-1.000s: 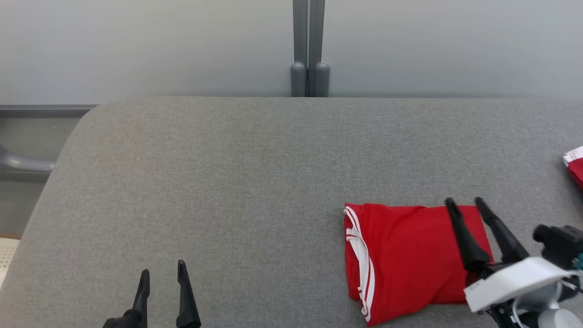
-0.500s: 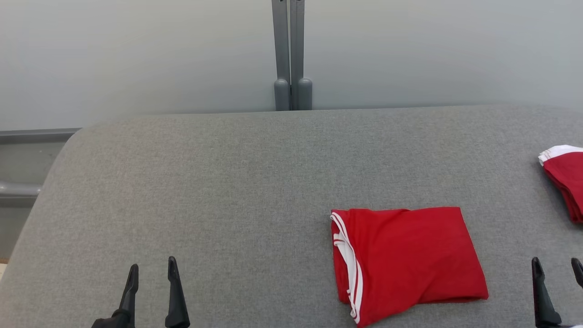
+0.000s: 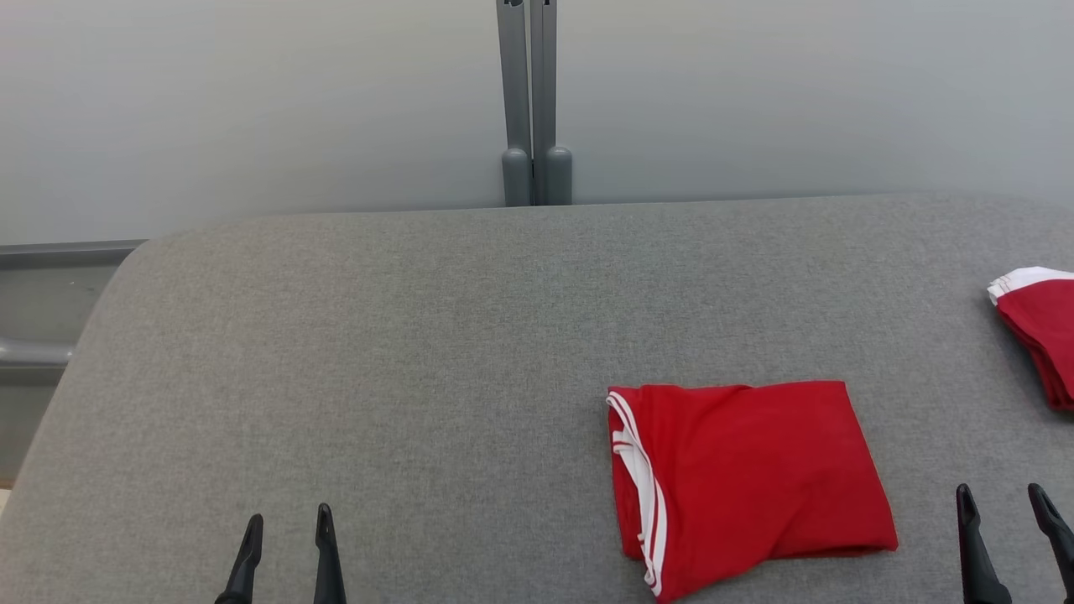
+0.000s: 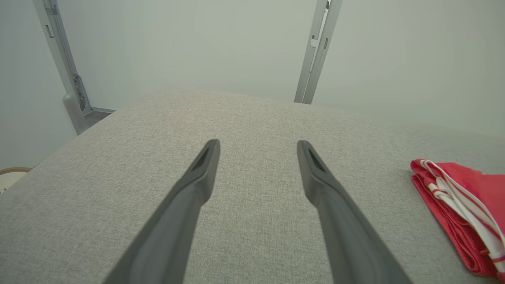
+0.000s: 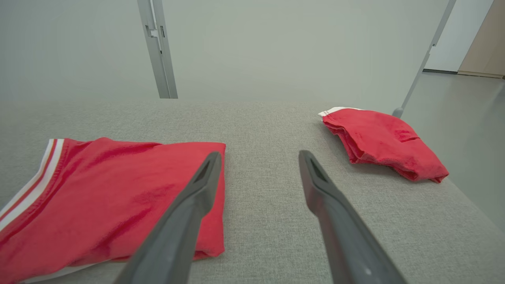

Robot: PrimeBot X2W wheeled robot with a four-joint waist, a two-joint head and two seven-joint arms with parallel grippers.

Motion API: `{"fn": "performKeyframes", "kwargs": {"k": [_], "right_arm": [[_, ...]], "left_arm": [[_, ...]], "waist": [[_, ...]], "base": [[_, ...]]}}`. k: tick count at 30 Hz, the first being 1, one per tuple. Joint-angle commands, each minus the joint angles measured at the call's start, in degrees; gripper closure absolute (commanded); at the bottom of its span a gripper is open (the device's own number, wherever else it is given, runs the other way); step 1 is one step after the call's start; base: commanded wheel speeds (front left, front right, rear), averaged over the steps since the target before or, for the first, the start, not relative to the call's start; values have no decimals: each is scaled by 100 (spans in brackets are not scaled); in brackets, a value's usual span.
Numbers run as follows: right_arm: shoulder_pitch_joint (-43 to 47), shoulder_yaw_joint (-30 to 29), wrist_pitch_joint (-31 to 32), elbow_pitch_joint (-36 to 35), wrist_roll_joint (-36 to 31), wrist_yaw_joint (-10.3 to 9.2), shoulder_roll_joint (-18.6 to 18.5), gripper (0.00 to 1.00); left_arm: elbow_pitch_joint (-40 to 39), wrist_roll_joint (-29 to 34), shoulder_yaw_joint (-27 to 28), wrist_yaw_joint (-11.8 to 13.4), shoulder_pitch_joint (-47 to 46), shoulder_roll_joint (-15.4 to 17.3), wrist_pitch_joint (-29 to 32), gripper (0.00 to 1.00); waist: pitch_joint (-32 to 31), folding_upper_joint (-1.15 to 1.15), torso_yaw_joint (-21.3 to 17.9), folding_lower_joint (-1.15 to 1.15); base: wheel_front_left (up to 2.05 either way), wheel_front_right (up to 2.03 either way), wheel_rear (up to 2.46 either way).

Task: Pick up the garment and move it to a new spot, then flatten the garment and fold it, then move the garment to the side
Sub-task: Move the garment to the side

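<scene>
Folded red garment (image 3: 755, 470) lying flat on the grey table (image 3: 419, 335), white-striped edge to its left, long axis running left to right. The right tool (image 3: 998, 491) rests just beside the garment's right edge, fingers spread and empty. The left tool (image 3: 289, 516), likewise spread and empty, sits well apart on the far side. The right arm is therefore the nearer for the remaining sideways move, judged to head toward the second red garment (image 3: 1040, 335) at the table's right end.
</scene>
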Motion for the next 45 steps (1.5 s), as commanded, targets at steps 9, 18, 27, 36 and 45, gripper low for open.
{"fn": "performKeyframes", "kwargs": {"k": [9,18,27,36,45], "right_arm": [[-126,61,-23,-108,47,-4,-22,0],[-903,896,316,204,985,-4,-493,0],[-2116,1304,2298,1704,1779,-1,-893,0],[-2740,1544,2788,2775,2243,0,-717,54],[-3724,1209,3017,2144,3076,-6,-1967,100]], "left_arm": [[87,64,55,-74,36,8,-14,0],[100,97,-23,-99,-72,7,-13,0],[278,-3,-298,17,-326,8,-13,0],[236,-58,-271,161,-408,8,-13,0],[47,-14,-368,151,-713,9,-13,0]], "waist": [[25,0,67,0],[229,0,25,0],[598,0,354,0],[815,0,570,0],[1340,0,55,0]], "base": [[0,0,0],[0,0,0],[0,0,0],[0,0,0],[0,0,0]]}}
